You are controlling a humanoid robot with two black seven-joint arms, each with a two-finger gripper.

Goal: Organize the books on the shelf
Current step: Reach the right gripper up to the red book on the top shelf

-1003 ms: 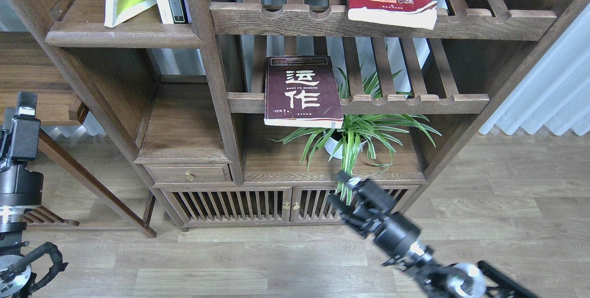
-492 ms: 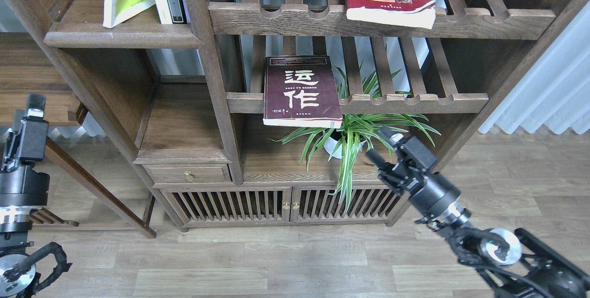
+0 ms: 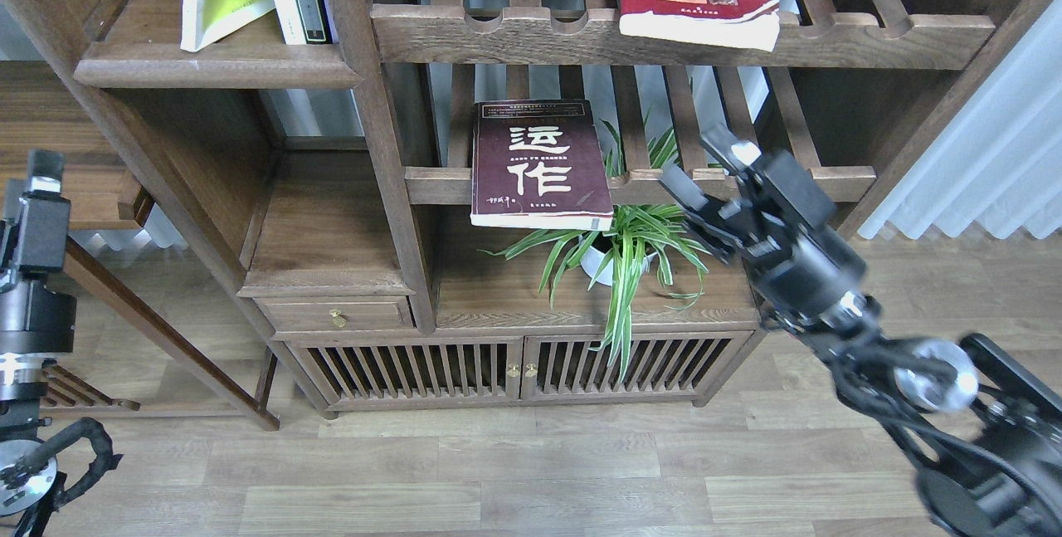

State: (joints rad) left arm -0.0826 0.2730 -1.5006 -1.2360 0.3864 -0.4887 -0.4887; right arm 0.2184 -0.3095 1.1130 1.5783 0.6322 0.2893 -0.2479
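Lying flat on the middle slatted rack [image 3: 747,180], the maroon book [image 3: 539,163] overhangs its front rail; just right of it, apart, my right gripper [image 3: 701,168] hovers with fingers spread, holding nothing; left gripper [image 3: 37,180] unreadable

The right end effector [image 3: 701,163] rose steadily over the last second. It started low, in front of the cabinet doors [image 3: 514,367] beneath the trailing leaves of the spider plant [image 3: 630,242]. It then climbed up and to the right past the plant and reached the level of the lower slatted rack [image 3: 747,180], to the right of the maroon book [image 3: 539,163]. Its two fingers stood spread apart. The left end effector [image 3: 37,188] shifted only slightly at the left edge.
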